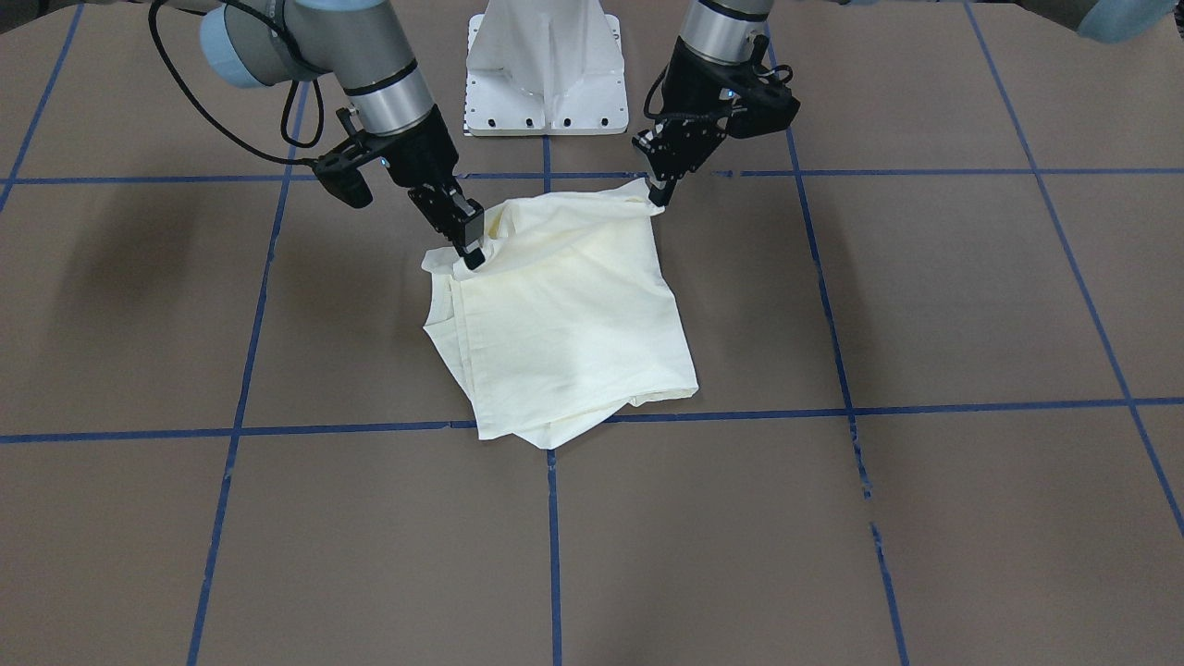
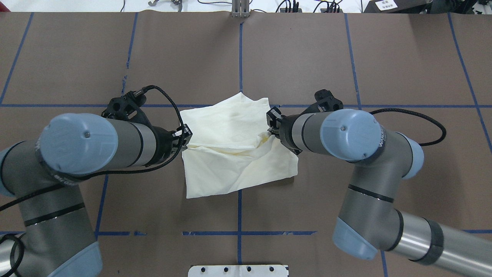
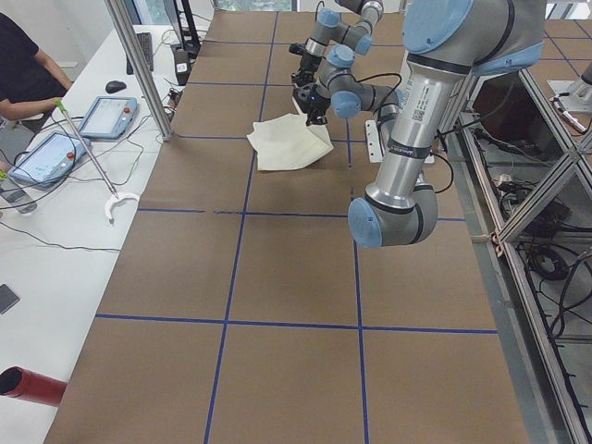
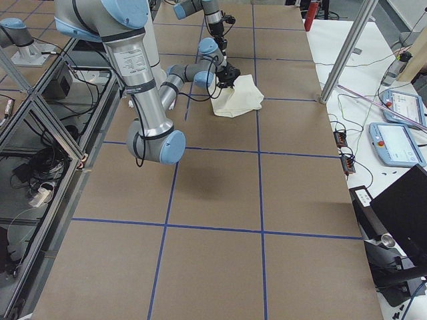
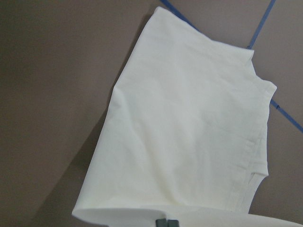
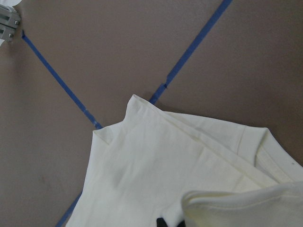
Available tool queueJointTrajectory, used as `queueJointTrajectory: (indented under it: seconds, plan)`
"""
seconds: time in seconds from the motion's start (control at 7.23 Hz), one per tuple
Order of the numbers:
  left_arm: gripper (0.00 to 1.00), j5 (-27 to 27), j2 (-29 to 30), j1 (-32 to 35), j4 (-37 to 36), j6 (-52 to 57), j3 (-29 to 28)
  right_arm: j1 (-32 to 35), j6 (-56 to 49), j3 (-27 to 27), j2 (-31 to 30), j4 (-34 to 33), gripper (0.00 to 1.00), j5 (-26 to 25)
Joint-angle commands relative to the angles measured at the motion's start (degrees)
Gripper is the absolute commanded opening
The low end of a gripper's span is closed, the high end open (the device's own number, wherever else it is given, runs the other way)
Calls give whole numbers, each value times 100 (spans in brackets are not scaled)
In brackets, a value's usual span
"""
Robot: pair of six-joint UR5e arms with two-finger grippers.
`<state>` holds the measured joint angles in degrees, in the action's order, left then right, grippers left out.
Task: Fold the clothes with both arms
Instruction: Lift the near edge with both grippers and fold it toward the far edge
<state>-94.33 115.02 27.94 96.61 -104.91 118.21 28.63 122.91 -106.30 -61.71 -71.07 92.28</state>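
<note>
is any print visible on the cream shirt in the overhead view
No, the cream shirt shows only plain, unprinted fabric from above.

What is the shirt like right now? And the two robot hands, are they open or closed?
T-shirt: folded into a rough square, plain side up, lying on the table, with its two corners nearest the robot lifted.
Left gripper: shut on one lifted corner of the T-shirt.
Right gripper: shut on the other lifted corner.
</note>
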Motion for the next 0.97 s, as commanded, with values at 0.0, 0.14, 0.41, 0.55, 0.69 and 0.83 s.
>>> queueJointTrajectory:
  seconds: [0.0, 0.14, 0.41, 0.55, 0.69, 0.83]
  plan:
    - [0, -15, 116, 430, 891, 216, -1024, 335, -74, 1029, 588, 31, 0, 194]
    - [0, -6, 239, 484, 947, 478, -1272, 406, -83, 1320, 825, 32, 0, 255]
    - [0, 11, 249, 563, 965, 603, -1353, 476, -92, 1908, 1212, 40, 0, 343]
    - [0, 20, 257, 572, 965, 664, -1484, 503, -118, 2190, 1388, 40, 0, 343]
    - [0, 29, 275, 651, 1078, 656, -1694, 573, -162, 2428, 1477, 40, 0, 396]
    - [0, 38, 353, 721, 1445, 665, -2070, 626, -380, 2656, 1565, 49, 0, 440]
